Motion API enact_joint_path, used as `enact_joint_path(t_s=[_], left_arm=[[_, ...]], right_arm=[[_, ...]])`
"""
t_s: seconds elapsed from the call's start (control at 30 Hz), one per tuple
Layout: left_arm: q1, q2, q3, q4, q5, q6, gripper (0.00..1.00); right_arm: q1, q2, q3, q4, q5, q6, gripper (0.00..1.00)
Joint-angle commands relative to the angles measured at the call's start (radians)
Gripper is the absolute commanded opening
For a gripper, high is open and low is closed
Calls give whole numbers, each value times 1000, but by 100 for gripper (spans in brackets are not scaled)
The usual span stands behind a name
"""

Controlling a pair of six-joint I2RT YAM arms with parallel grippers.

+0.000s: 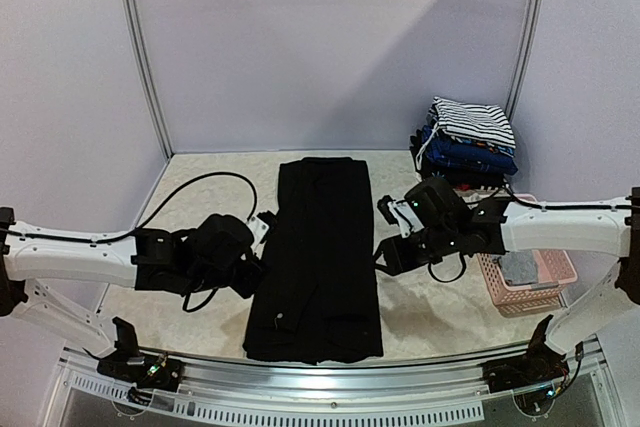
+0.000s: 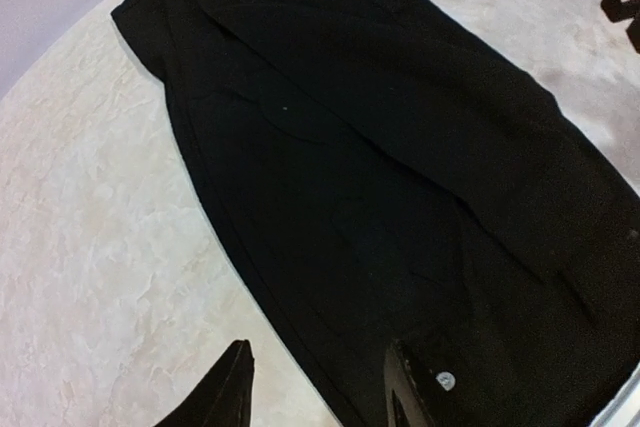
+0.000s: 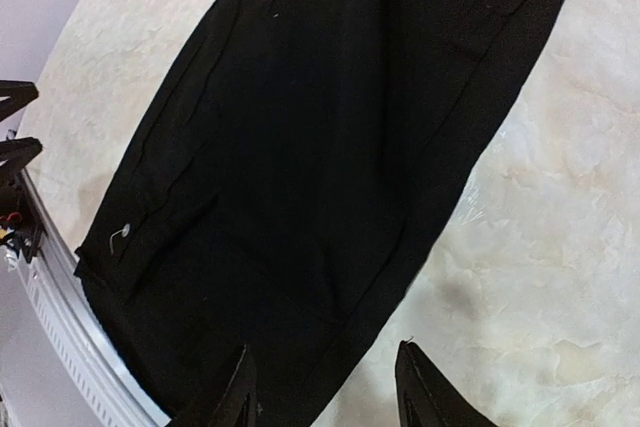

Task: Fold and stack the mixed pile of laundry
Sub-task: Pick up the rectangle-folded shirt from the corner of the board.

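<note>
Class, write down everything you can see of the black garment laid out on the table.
The black garment is plain, matte, soft cloth, folded into a long narrow strip with seams and overlapping flaps showing. A small white dot sits close to its near left corner. It lies flat on the marbled table, running from the near edge toward the far side. The left gripper and right gripper hang open over its long edges; contact cannot be told.

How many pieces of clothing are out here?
At least 5 seen: black garment flat mid-table; striped one on a blue one on a dark one, back right; grey one in the basket. More may hide underneath.
</note>
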Motion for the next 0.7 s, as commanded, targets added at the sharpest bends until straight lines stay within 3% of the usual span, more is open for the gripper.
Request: enact_joint_path(t_s=[0.0,0.17,0.37,0.47,0.57,0.67], left_arm=[[-111,-5,-6,-80,5,-19,47],[-185,32,30,-215,11,-136,52],[-237,39,-26,-225,94,-266,52],[-252,8,-68,-225,131,-335,52],[-274,-21,-114,-201,174,-381,52],[-289,-35,-148,-191,202,-417,52]], right_arm=[[36,-72,-60,-15,-86,-36,50],[43,-124,-118,-36,-215,1,53],[46,-137,-220,-24,-330,138,52],[53,-135,-279,19,-350,204,46],[79,-156,-350,125,-371,305,47],[116,-155,-362,119,-353,352,49]])
